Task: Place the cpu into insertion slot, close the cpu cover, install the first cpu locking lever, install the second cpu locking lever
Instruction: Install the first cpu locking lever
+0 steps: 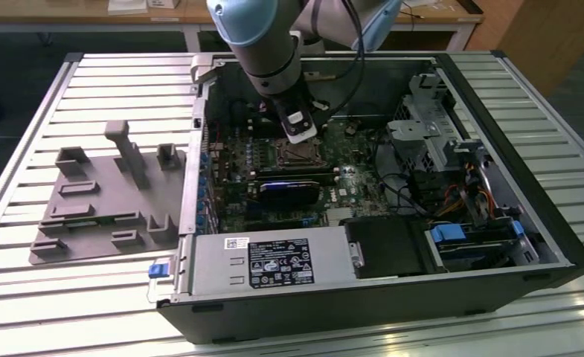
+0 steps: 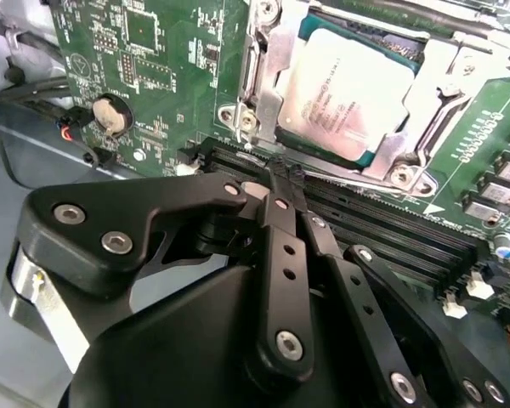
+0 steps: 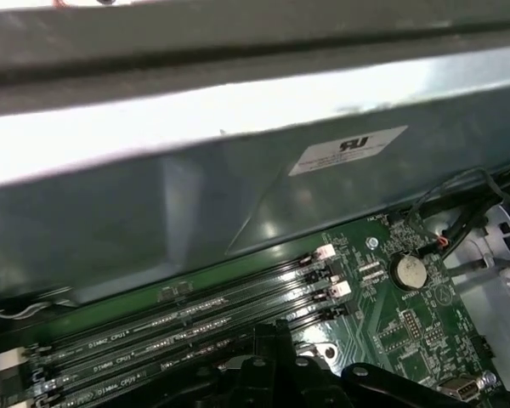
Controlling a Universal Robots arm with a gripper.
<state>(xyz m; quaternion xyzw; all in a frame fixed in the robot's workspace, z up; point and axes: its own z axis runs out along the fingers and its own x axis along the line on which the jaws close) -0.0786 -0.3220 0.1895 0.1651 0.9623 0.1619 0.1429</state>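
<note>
As seen in the exterior view: arm (image 1: 262, 44) near vertical, angled down into the open case (image 1: 371, 312) from above, wrist leaning slightly to the exterior view's right. Ends with the gripper (image 1: 302, 135) low over the motherboard (image 1: 361, 186), just beside the insertion slot (image 1: 279, 155). Case lying on its side on a slatted surface (image 1: 74, 297); grey fixture tray (image 1: 103, 201) beside it, on the exterior view's left.

Second wrist view: gripper clenched, fingertips (image 2: 279, 195) pressed together, nothing visible between them. Tips over the memory slots (image 2: 382, 221), just beside the socket edge; touching or not, cannot tell.

cpu (image 2: 344, 98) seated in the insertion slot, silver top up. cpu cover (image 2: 268, 64) down flat around it, chip showing through the cut-out.

First wrist view: memory slots running under the dark gripper links, coin cell (image 3: 408, 270) on the motherboard near them, grey case wall (image 3: 195, 195) just behind.
</note>
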